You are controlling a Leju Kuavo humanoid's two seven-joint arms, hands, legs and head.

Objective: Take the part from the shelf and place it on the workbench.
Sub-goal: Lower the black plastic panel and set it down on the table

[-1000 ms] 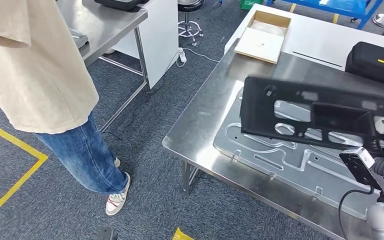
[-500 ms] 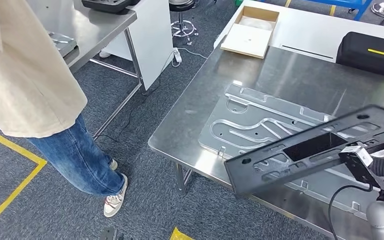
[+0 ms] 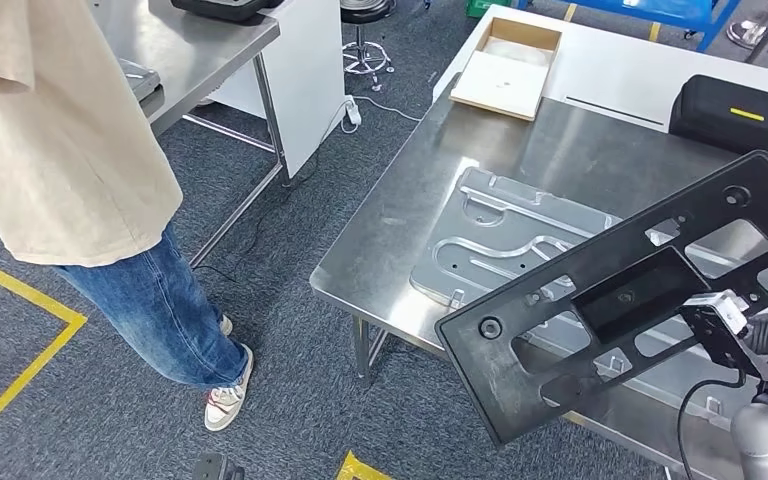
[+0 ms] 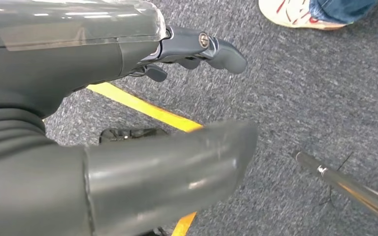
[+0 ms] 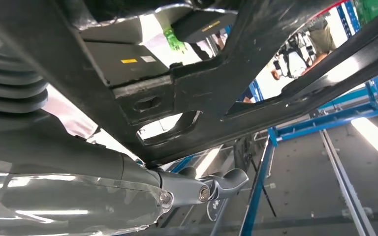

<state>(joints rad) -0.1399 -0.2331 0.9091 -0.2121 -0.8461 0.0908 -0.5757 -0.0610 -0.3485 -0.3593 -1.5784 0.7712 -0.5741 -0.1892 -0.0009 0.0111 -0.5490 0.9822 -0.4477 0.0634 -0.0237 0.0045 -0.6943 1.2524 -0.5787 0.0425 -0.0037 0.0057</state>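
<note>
The part (image 3: pixel 650 290) has turned since before; its long axis runs from 8 to 2 o'clock above the counter (image 3: pixel 410 230). The right robot hand (image 5: pixel 128 177) clamps it; the left robot hand (image 4: pixel 128 147) hangs with fingers apart.

Grey ribbed wrist cover, thick grey thumb (image 4: pixel 167 172), dark screw-jointed fingers (image 4: pixel 211 46).

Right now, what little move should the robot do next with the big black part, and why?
Probably swing the part further over the table and lower it flat. The right hand holds it tilted in the air, one corner hanging past the table edge over the floor. A silver plate already lies underneath, so it should come down gently.
</note>
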